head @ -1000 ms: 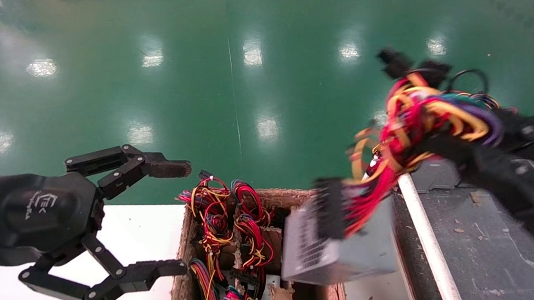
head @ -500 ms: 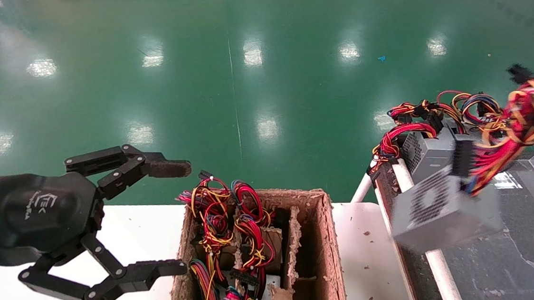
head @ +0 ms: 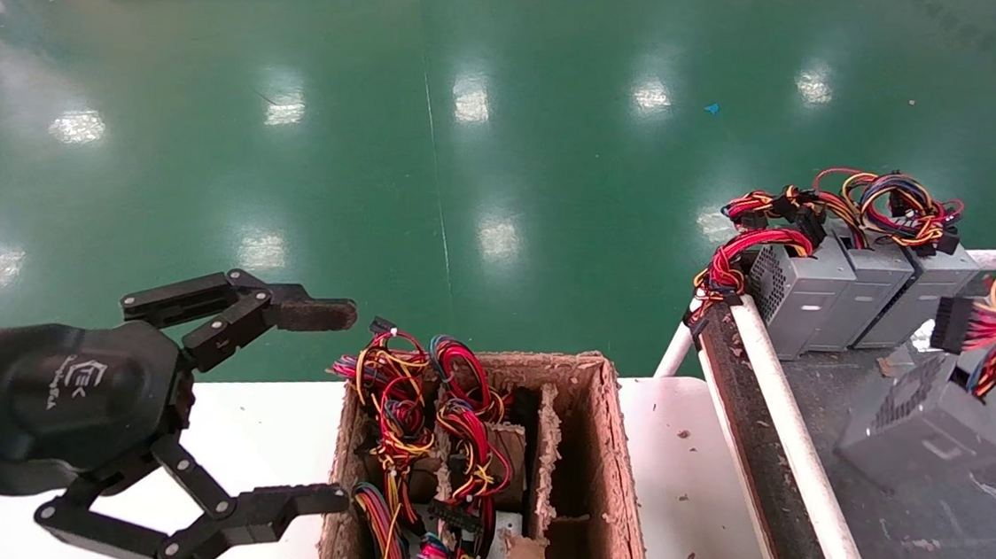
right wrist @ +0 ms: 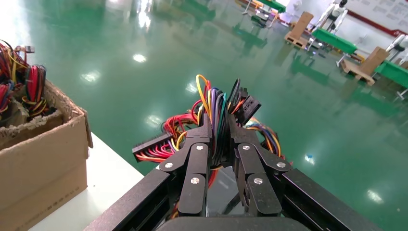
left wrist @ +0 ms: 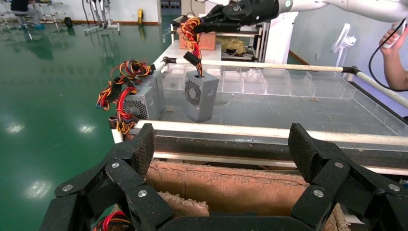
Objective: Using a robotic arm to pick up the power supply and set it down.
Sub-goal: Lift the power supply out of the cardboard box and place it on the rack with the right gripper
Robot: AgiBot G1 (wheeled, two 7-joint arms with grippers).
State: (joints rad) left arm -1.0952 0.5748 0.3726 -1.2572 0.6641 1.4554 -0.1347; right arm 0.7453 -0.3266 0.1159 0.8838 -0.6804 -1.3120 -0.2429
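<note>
Right gripper (right wrist: 219, 132) pinches the wire bundle (right wrist: 216, 108), power supply (head: 926, 424) dangling over the conveyor (head: 930, 545): I'd lower gently beside the row; left gripper (head: 310, 407) spread, idle.

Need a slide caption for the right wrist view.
Right gripper shut on the power supply's wire bundle, carried above the grey bench.

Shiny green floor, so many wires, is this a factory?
Probably a factory or robot workshop. The glossy green floor runs wide, grey power supplies stand in a row on a conveyor-like bench, and a cardboard box holds more wired units. Other robots stand far off.
</note>
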